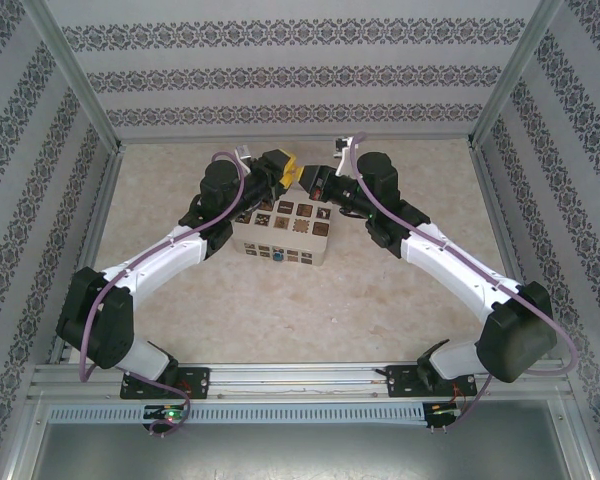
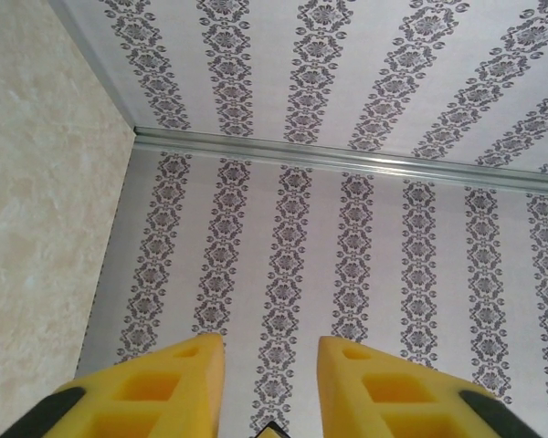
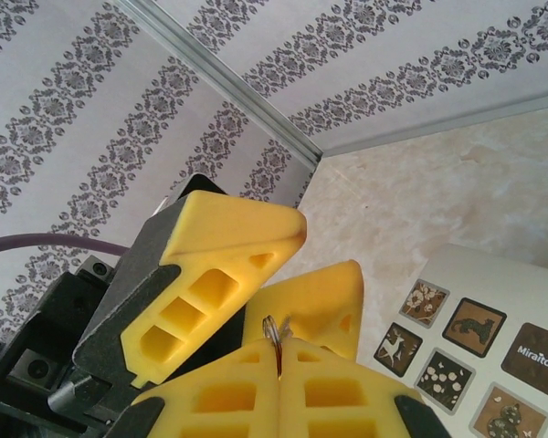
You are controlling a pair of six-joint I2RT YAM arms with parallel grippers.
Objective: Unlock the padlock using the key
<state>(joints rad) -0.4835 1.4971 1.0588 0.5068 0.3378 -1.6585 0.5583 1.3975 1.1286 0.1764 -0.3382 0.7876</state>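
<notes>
- The right gripper (image 3: 279, 347) has its yellow jaws pressed together, pinching the key (image 3: 275, 330), a thin metal sliver with a small ring at the tips.
- The left gripper (image 2: 269, 347) has its jaws parted and faces the right fingertips closely.
- Both grippers hang above the far edge of the cream tiled box (image 1: 280, 238).

Top cam sits high up behind the arm bases, looking down and forward over the whole table (image 1: 180, 310) and the patterned wall (image 1: 280, 70), from pretty far back. The left wrist cam rides right behind the left gripper (image 2: 269, 351), with its yellow fingers (image 2: 164, 392) huge along the bottom edge. It faces the wallpaper, with a strip of table on the left. The right wrist cam is just as tight on the right gripper (image 3: 279, 351) and looks nose to nose at the left one. It shares the cream box (image 3: 475, 338) with the top cam.
</notes>
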